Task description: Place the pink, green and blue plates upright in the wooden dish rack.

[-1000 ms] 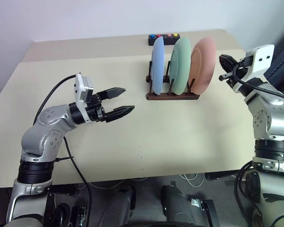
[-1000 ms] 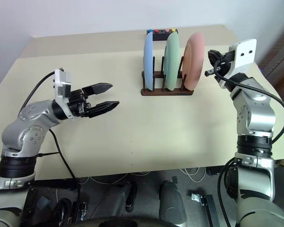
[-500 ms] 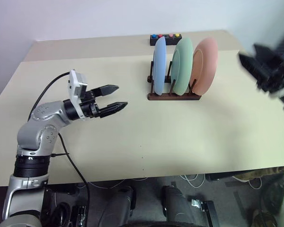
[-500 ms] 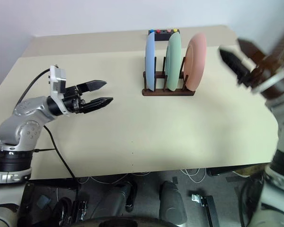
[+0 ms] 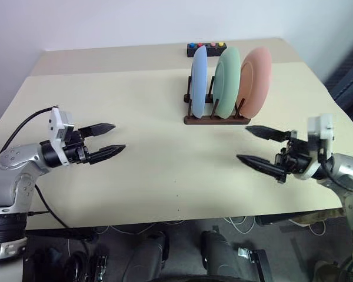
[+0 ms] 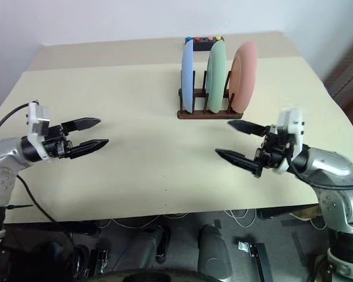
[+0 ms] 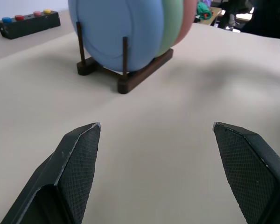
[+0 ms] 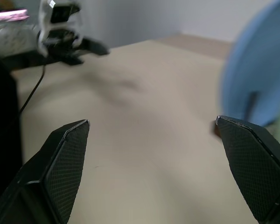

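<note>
The blue plate (image 5: 197, 82), the green plate (image 5: 228, 82) and the pink plate (image 5: 256, 82) stand upright side by side in the wooden dish rack (image 5: 216, 120) at the back of the table. My left gripper (image 5: 119, 136) is open and empty over the table's left side, far from the rack and pointing toward it. My right gripper (image 5: 242, 142) is open and empty in front of the rack, well above the table and pointing left. The left wrist view looks at the blue plate (image 7: 116, 32) and the rack (image 7: 140, 74) between my open fingers.
A black box with coloured buttons (image 5: 205, 49) lies behind the rack at the table's far edge. The beige table (image 5: 165, 176) is bare between the two grippers. A black cable hangs from my left arm over the front edge.
My right arm has swung down from beside the pink plate to in front of the rack, its jaws now wide. My left gripper has drawn left, away from the rack.
</note>
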